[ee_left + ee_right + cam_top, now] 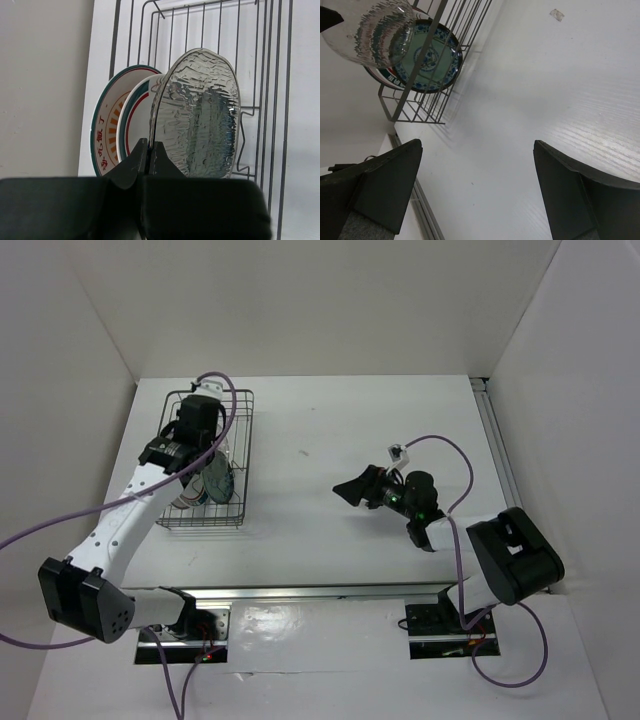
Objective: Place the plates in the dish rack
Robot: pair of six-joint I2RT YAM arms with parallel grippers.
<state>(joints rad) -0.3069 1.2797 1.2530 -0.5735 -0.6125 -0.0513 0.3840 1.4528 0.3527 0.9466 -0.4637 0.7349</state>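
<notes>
Rack: a dark wire rack (246, 445) with raised sides is seen on the left part of the surface (530, 90), close to the left wall.
Orange plate (107, 125): stood on edge in the rack. An orange sunburst centre, reddish characters on a white band and a dark green rim are shown.
White plate (140, 115): stood upright just beside the orange plate and partly covering it. A red ring and a teal ring are carried near its edge.
Teal plate (427, 55): seen through the rack wires from the right wrist, upright in the rack. A pale green centre is ringed by a blue-and-white pattern.
Glass plate (200, 115): clear, with a rippled texture, held upright in front of the white plate. Whether it rests on the wires cannot be told.
Left end effector (148, 157): pressed together on the lower rim of the glass plate.
Right end effector (477, 190): fingers spread wide above the surface, well apart from the rack.
</notes>
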